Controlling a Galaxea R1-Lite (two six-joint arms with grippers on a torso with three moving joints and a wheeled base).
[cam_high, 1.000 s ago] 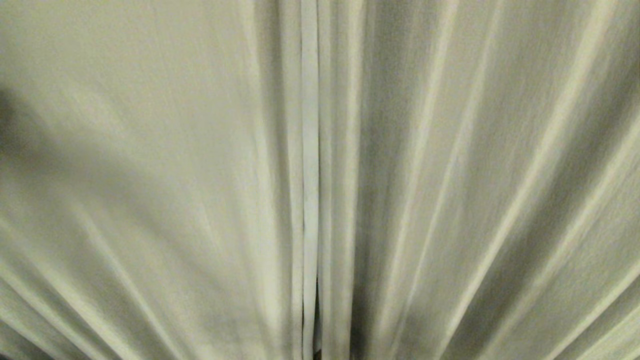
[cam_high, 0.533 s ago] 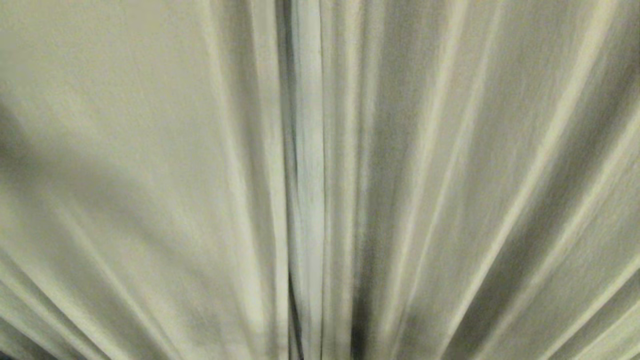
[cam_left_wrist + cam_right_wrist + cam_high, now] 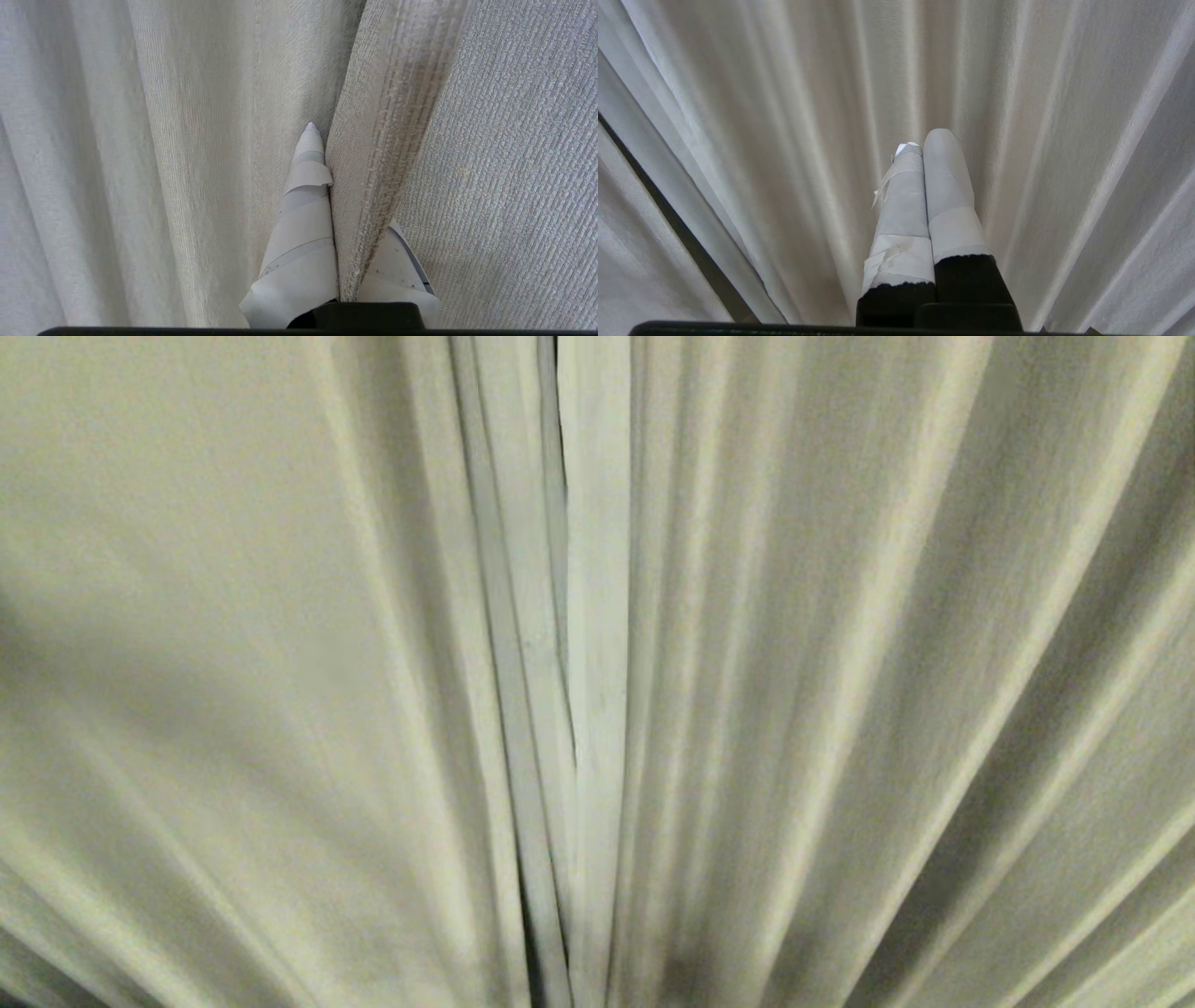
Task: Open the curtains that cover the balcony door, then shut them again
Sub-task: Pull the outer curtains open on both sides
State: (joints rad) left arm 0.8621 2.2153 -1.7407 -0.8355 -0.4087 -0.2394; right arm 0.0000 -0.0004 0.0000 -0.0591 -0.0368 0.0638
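Observation:
The cream-white curtains (image 3: 840,672) fill the head view, and their two panels meet at a slanted line of folds (image 3: 551,709) near the middle. Neither arm shows there. In the left wrist view, my left gripper (image 3: 343,186) is shut on the hemmed edge of one curtain panel (image 3: 373,154). The fabric runs between its tape-wrapped fingers (image 3: 303,219). My right gripper (image 3: 924,140) is shut on nothing, its taped fingers pressed together and pointing at pleated curtain (image 3: 1041,140). The balcony door is hidden behind the fabric.
A narrow dark gap (image 3: 668,205) shows between two curtain edges in the right wrist view. Everything else in view is hanging pleated fabric close in front of me.
In the head view, the left panel's inner folds have been drawn to the left near the top. The meeting line, straight before, now slants. The dark slit at its foot still shows.

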